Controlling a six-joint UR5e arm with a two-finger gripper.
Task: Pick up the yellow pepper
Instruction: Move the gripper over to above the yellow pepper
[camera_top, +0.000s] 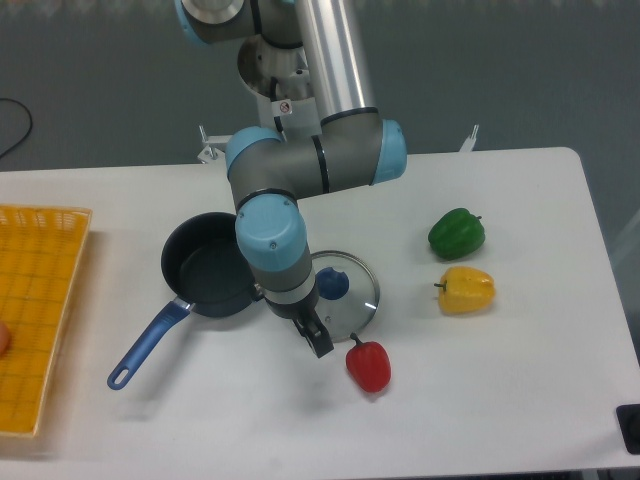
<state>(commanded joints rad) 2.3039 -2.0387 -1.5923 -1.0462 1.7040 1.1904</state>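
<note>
The yellow pepper (466, 290) lies on the white table at the right, its dark stem pointing left. The green pepper (457, 232) lies just behind it, and the red pepper (369, 365) lies nearer the front. My gripper (317, 340) hangs at the front left edge of the glass lid, just left of the red pepper and well left of the yellow one. Its dark fingers are seen from behind the wrist, so the gap between them does not show. Nothing visible is in it.
A dark pot with a blue handle (208, 277) stands left of the gripper. A glass lid with a blue knob (341, 288) lies beside it. A yellow basket (35, 310) sits at the table's left edge.
</note>
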